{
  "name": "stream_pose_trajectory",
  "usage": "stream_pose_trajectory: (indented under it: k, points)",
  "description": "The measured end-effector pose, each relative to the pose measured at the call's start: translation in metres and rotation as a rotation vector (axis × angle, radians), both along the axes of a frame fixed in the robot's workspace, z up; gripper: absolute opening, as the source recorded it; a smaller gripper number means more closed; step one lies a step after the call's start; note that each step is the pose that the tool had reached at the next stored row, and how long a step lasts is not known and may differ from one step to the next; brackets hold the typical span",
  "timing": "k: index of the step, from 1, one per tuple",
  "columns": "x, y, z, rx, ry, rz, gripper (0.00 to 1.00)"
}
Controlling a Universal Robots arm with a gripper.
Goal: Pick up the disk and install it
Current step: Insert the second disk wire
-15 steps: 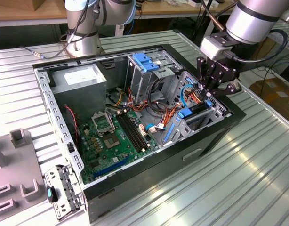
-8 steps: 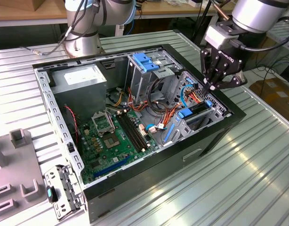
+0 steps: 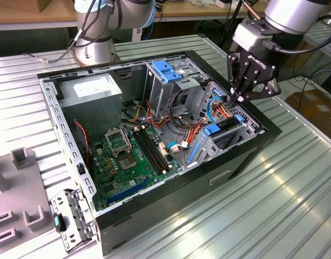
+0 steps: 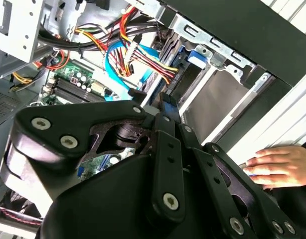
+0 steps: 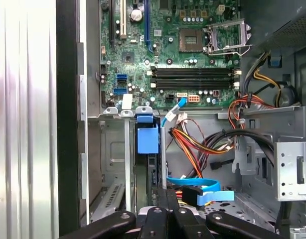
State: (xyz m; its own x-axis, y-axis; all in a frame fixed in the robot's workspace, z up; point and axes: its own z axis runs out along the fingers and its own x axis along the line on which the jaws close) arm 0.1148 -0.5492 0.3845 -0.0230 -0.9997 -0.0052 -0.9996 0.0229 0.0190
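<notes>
Gripper (image 5: 167, 194): fingers pressed together, nothing visible between them. It points down into the open computer case (image 3: 246, 156), at the corner nearest the exterior view's right.
Disk (image 5: 147, 172): directly ahead of the fingertips, standing on edge in a narrow slot. I judge it mostly seated. Whether the tips touch its near edge cannot be made out.
Blue tab (image 5: 147, 139): on the disk's far end, just beyond the gripper. It probably belongs to the side rails that guide the disk along the slot.
Drive bay (image 5: 113, 164): grey sheet-metal walls close on either side of the disk. A shut, slim hand fits between them and suits pushing better than gripping.
Blue flat cable (image 5: 200, 186): just beside the fingers, lying loose and apart from the disk, so it seems not yet plugged in.
Wire bundle (image 5: 193, 142): red, yellow and black leads a little farther off, running alongside the bay and clear of the slot.
Person's hand (image 4: 280, 167): behind the gripper, outside the case wall, resting flat on the ribbed table (image 3: 295, 205). Its purpose is unclear.
Motherboard (image 5: 183, 45): well beyond the bay, on the case floor, with memory slots and an empty processor socket.
Tall cage (image 3: 168, 73): far from the gripper, with a blue handle on top.
</notes>
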Motion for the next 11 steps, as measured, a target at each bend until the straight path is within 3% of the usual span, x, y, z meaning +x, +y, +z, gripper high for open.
stream_pose_trajectory:
  k: [2,3,5,7,9,10,11]
  points:
    - [-0.0001,0.0018,0.0035,0.0003,0.0021,0.0,0.11]
    - [-0.0002,0.0024,0.0042,0.0003,0.0064,0.0,0.11]
    - [-0.0005,0.0037,0.0053,-0.0004,0.0264,0.0,0.11]
    - [-0.0012,0.0049,0.0056,-0.0007,0.0384,0.0,0.11]
    - [-0.0018,0.0078,0.0065,-0.0055,0.0385,0.0,0.11]
    - [-0.0024,0.0126,0.0079,-0.0156,0.0385,0.0,0.11]
    - [-0.0027,0.0185,0.0091,-0.0411,0.0385,-0.001,0.11]
